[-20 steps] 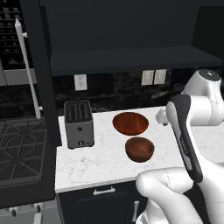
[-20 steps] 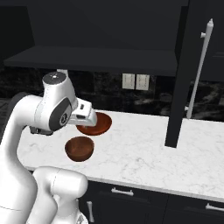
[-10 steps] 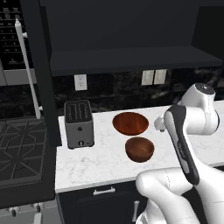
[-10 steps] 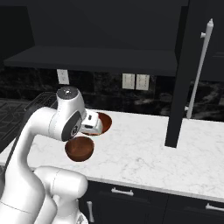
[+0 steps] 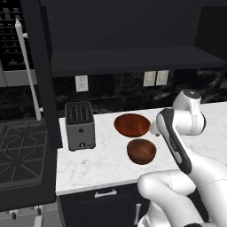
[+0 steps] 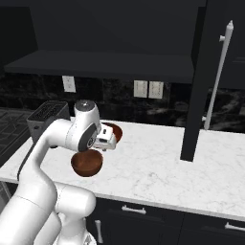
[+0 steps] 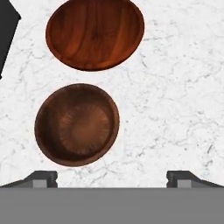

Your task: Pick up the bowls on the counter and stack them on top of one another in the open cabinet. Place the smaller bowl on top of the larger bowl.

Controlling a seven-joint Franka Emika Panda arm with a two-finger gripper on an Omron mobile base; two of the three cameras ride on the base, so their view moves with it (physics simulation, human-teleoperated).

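Together on the counter (image 5: 102, 162): larger bowl (image 5: 132, 124) sitting farther back, smaller bowl (image 5: 141, 150) just in front, apart but near. Hovering above the marble right of both, gripper (image 7: 111, 178) with fingertips (image 7: 43, 178) spread wide, holding nothing. Standing left of the bowls, a toaster (image 5: 80, 125). Possibly hanging bare above, the open cabinet (image 5: 133, 60) shelf, too dark to judge.

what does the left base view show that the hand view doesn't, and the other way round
Left base view alone: the whole toaster, the open cabinet shelf above, the wall outlets and the stove top. Hand view alone: both bowls from straight above, with the gripper fingertips wide apart. Both: the larger bowl and smaller bowl apart on the counter.
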